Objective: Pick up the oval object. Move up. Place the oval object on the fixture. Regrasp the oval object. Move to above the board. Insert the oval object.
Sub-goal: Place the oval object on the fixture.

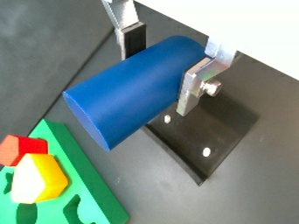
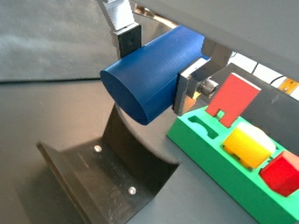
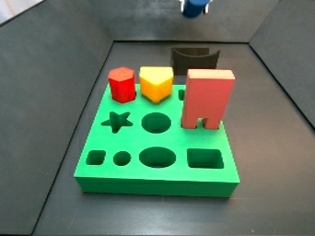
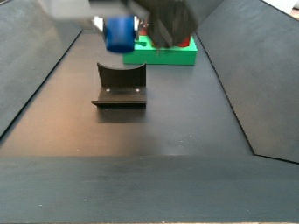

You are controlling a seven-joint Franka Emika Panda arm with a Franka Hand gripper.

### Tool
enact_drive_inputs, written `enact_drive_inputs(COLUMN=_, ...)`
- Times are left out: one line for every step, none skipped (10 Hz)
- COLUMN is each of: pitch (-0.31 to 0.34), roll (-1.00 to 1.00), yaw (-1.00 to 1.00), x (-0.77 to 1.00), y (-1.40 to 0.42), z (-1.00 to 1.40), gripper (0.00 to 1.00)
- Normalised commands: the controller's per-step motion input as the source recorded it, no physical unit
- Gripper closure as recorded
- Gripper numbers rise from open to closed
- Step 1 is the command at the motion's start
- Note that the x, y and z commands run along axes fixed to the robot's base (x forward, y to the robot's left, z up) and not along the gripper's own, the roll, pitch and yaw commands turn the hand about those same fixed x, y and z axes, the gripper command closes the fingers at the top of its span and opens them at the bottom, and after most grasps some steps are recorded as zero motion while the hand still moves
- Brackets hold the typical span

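1. The gripper (image 1: pixel 167 54) hangs above the fixture (image 1: pixel 208 138), jaws clamped on the oval object (image 1: pixel 135 87).
2. Its long axis is tilted, crosswise to the fingers (image 1: pixel 195 82), over the fixture's notch.

Wrist views close on end effector (image 1: pixel 170 66); side views opposed.

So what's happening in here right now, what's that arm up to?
The Franka arm's end effector is shut on the dark-blue oval peg, holding it in the air above the black notched fixture. The bright-green board with shaped holes sits beyond, already carrying a red hexagonal peg, a yellow peg and a tall pink block.
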Motion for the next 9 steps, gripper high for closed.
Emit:
enact_drive_inputs(pitch=0.021, roll=-1.0, yaw=-0.13, x=0.13, y=0.07, z=-1.0, gripper=1.0)
enact_drive_inputs(pitch=0.039, roll=-1.0, yaw=-0.13, x=0.14, y=0.08, z=-1.0, gripper=1.0)
enact_drive_inputs(pitch=0.043, roll=-0.96, yaw=-0.13, x=0.15, y=0.09, z=-1.0, gripper=1.0)
enact_drive_inputs(pitch=0.036, roll=-0.73, yaw=-0.12, x=0.16, y=0.1, z=-1.0, gripper=1.0)
enact_drive_inputs(pitch=0.034, roll=-0.56, yaw=-0.11, x=0.16, y=0.1, z=-1.0, gripper=1.0)
enact_drive_inputs(pitch=0.035, roll=-0.44, yaw=-0.1, x=0.17, y=0.11, z=-1.0, gripper=1.0)
enact_drive_inputs(pitch=0.034, roll=-0.23, yaw=-0.09, x=0.18, y=0.1, z=-1.0, gripper=1.0)
enact_drive_inputs(pitch=0.032, roll=-0.17, yaw=-0.09, x=0.17, y=0.1, z=-0.94, gripper=1.0)
enact_drive_inputs(pitch=0.024, roll=-0.15, yaw=-0.09, x=0.14, y=0.09, z=-0.75, gripper=1.0)
